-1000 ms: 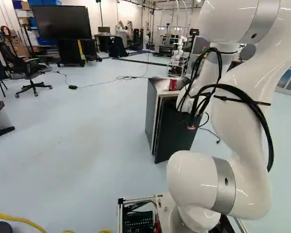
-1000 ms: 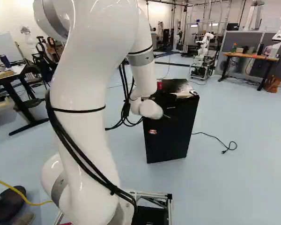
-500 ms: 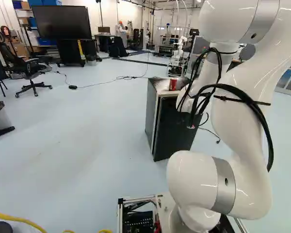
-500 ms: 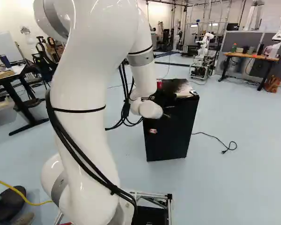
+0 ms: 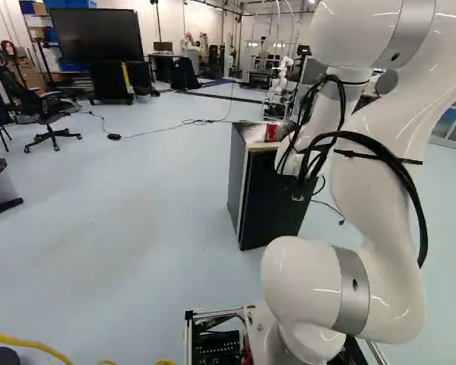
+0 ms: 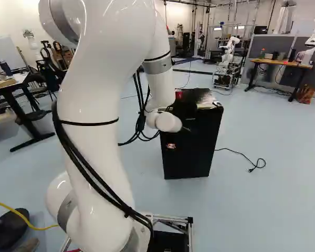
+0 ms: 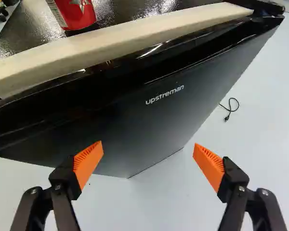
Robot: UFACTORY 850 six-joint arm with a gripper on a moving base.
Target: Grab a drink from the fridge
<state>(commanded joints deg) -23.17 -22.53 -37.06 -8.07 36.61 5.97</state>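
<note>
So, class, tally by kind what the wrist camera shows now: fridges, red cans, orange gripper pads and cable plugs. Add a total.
Fridge: 1
Red can: 1
Orange pads: 2
Cable plug: 1
Total: 5

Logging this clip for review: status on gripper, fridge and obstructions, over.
Gripper open and empty, by the fridge door. Door shut or nearly so, blocking the inside. Red can on top of the fridge.
</note>
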